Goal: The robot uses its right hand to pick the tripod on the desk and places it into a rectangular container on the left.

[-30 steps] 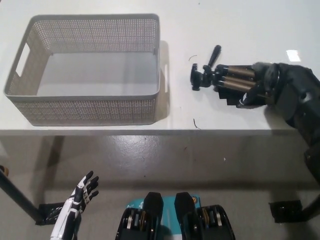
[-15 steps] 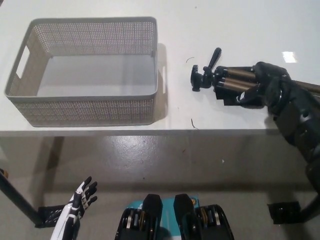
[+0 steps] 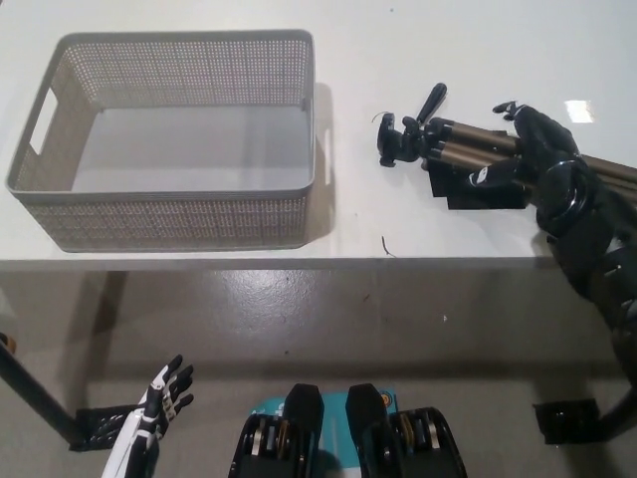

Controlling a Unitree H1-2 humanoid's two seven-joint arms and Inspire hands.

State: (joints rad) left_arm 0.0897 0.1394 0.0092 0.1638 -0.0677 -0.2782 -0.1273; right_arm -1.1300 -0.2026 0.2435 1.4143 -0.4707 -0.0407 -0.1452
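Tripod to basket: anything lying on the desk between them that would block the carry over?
Nothing visible blocks it. The desk between the tripod and the basket is bare except for a small dark fleck. The basket's near wall must be cleared. The right hand is on the tripod; the left hand hangs low.

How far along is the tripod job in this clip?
Early stage. Done: the black right hand has reached the tripod and lies over its legs. In hand: securing the grasp; the tripod looks to be on the desk. Left: lift, carry left, place in the container, which holds nothing. The white left hand hangs open below.
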